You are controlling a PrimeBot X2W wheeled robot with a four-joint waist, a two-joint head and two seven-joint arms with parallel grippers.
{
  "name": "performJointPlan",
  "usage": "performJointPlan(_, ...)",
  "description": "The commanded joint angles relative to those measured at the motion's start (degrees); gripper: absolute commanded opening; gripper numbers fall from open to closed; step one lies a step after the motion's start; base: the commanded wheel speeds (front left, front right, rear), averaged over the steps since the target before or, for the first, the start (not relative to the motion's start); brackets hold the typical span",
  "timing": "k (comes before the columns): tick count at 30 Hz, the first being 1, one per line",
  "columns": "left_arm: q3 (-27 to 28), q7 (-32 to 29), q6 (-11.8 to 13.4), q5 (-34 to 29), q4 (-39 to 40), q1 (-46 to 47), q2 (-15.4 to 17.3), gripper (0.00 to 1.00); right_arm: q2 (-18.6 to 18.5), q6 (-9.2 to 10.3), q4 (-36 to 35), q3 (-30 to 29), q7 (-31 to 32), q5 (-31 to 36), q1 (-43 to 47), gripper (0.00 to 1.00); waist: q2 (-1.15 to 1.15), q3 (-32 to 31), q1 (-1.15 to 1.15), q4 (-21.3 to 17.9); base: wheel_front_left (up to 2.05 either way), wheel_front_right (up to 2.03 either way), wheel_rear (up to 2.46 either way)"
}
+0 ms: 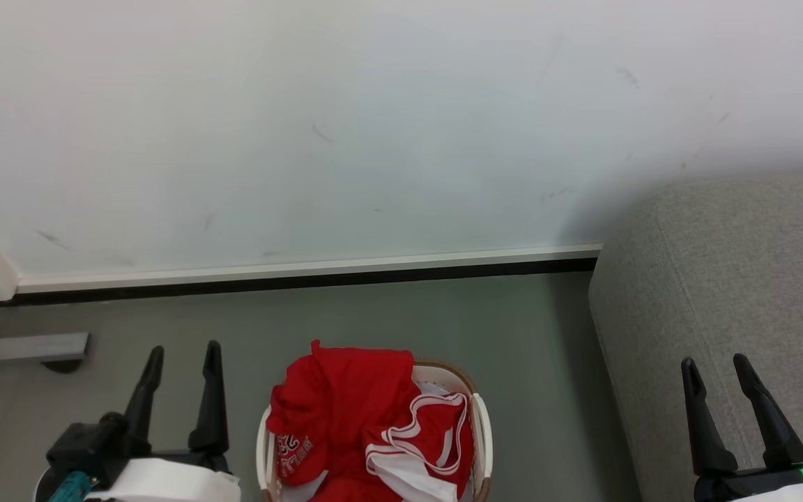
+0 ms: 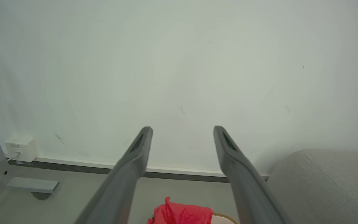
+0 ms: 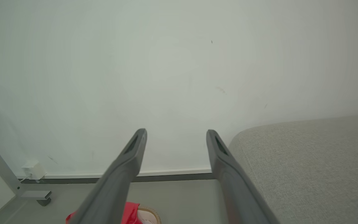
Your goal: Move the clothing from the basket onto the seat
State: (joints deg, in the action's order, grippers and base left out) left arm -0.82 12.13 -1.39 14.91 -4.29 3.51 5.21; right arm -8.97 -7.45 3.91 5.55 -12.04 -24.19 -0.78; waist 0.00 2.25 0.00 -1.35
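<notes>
The head view looks down into the basket [image 1: 483, 425], which stands on the grey floor [image 1: 534, 335] between the two arms. There the clothing [image 1: 346, 397] fills it: a plain red T-shirt [image 1: 335, 390] is heaped on the left and far side with its pale lettering inside the left rim. A jersey [image 1: 436, 432] with white striped trim lies on the right side. The left wrist view catches the top of the red heap and a bit of the brown edge band at its bottom edge. In the right wrist view a red scrap and some rim are partly hidden behind one finger, and the seat [image 1: 736, 279] takes the right part.

The left pincer [image 1: 185, 346] is to the left of the basket and near it, and the right pincer [image 1: 714, 359] is well apart on the right, in front of the seat. Both have their fingers spread with nothing between them, tips pointing toward the wall [image 1: 373, 125].

The basket's long axis runs from the robot toward the wall, and its near end is cut off by the picture edge. The seat's rounded corner faces the wall.
</notes>
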Motion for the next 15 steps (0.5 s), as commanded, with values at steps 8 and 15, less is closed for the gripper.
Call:
performJointPlan(8,0.5,1.3,-0.5,-5.0,0.3,0.9,-0.3,1.0,-0.1,-0.05,-1.6,-0.1,-1.3,3.8,-0.8,1.0,0.0,0.5,0.0,-0.2,0.0,0.0,0.0)
performJointPlan(15,0.9,2.0,-0.6,-7.6,0.4,0.9,-0.7,1.0,-0.3,-0.06,-2.0,0.1,-1.9,6.2,-0.6,1.0,0.0,0.6,0.0,-0.3,0.0,0.0,0.0)
